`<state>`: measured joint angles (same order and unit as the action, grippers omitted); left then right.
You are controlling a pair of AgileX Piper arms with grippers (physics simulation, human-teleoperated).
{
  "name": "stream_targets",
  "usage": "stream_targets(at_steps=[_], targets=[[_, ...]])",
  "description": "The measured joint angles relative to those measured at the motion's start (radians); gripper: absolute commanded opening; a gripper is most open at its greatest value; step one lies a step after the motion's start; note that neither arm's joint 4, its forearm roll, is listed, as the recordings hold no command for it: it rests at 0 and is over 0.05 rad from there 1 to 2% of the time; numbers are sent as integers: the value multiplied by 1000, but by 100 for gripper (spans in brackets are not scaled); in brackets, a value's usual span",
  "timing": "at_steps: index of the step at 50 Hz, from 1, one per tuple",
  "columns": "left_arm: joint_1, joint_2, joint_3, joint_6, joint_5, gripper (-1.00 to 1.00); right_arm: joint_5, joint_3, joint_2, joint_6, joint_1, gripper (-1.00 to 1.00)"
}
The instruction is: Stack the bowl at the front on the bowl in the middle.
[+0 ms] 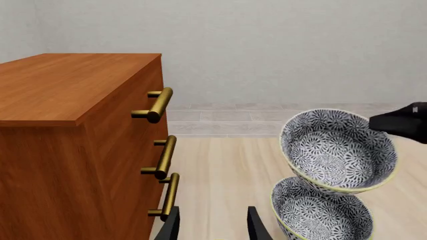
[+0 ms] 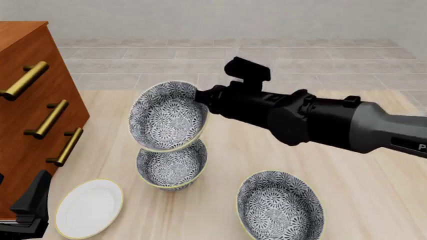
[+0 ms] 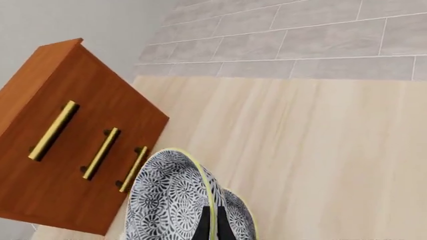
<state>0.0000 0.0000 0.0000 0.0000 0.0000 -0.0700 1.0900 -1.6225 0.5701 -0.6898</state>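
A: Count it for me, nearest first.

B: Nearest in the front view sits the left pincer [image 2: 27,207], low at the near left corner; in its own wrist view its 2 dark fingers [image 1: 257,225] stand apart with nothing between them. Just beyond it lies 1 plain white plate [image 2: 89,208] on the table [image 2: 373,200]. To the right, at about the same depth, is 1 wider floral bowl [image 2: 280,206].

A: And the patterned bowls in all?

B: 3. Besides the wide one there are 2 near-twins, one above the other. The bowl in the middle [image 2: 171,167] rests on the table. The upper bowl is lifted above it, tilted so its opening faces the camera, its lower edge touching or just over the other's rim; I cannot tell which.

A: Who has it?

B: The right pincer [image 2: 200,97], reaching in from the right. Its fingers are clamped on the far right rim; the right wrist view shows the rim pinched between 2 dark fingertips [image 3: 208,226].

A: Farther back?

B: 1 wooden drawer cabinet [image 2: 27,75] at the left with 3 brass handles [image 2: 50,119], then tiled floor
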Motion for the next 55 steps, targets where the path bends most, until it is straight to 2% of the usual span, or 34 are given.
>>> stream_targets(at_steps=[55], targets=[[0, 0, 0, 0, 0, 100, -132, -111, -80, 19, -34, -100]])
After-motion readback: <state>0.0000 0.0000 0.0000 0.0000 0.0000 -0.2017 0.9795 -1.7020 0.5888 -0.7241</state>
